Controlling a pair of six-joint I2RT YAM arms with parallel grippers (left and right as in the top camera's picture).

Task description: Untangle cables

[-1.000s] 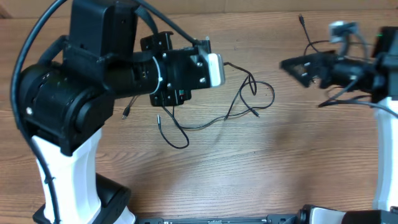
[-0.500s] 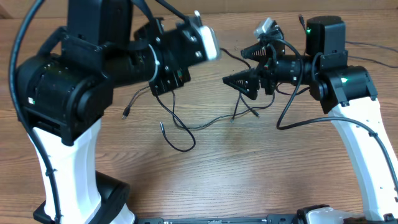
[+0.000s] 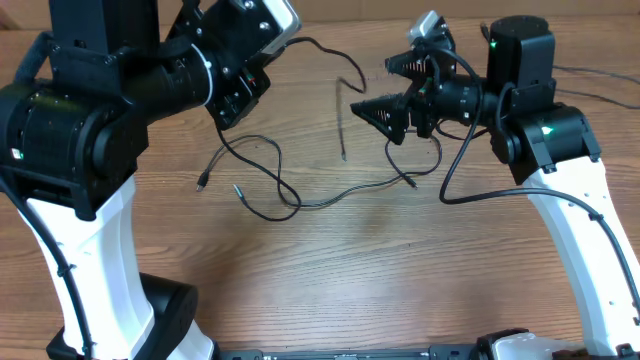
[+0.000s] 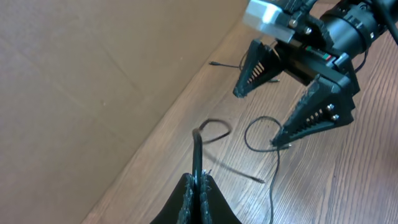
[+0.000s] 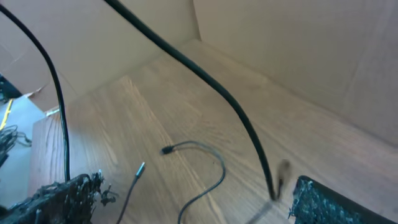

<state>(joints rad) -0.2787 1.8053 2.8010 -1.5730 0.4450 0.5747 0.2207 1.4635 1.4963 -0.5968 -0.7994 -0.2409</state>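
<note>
Several thin black cables [image 3: 300, 200] lie looped on the wooden table, with plug ends at the left [image 3: 201, 185] and the middle [image 3: 412, 183]. My left gripper [image 3: 288, 47] is raised at the back and shut on one cable [image 4: 196, 149], which arcs right and hangs down to a free end [image 3: 343, 155]. In the left wrist view its jaws [image 4: 199, 180] pinch the strand. My right gripper [image 3: 385, 88] stands open just right of the hanging strand, also seen from the left wrist [image 4: 258, 118]. Far below its fingers [image 5: 196, 211] lie a cable [image 5: 208, 165] and a plug [image 5: 140, 169], untouched.
A cardboard wall [image 4: 93, 74] runs along the table's back edge. Thick black arm cables [image 3: 470, 180] hang by the right arm. Another cable end [image 4: 214, 63] lies near the wall. The white arm bases [image 3: 90, 260] stand at the left and right front.
My left gripper swung back-left, lifting its cable off the table. The right arm came in from the right and now holds beside the hanging strand.
</note>
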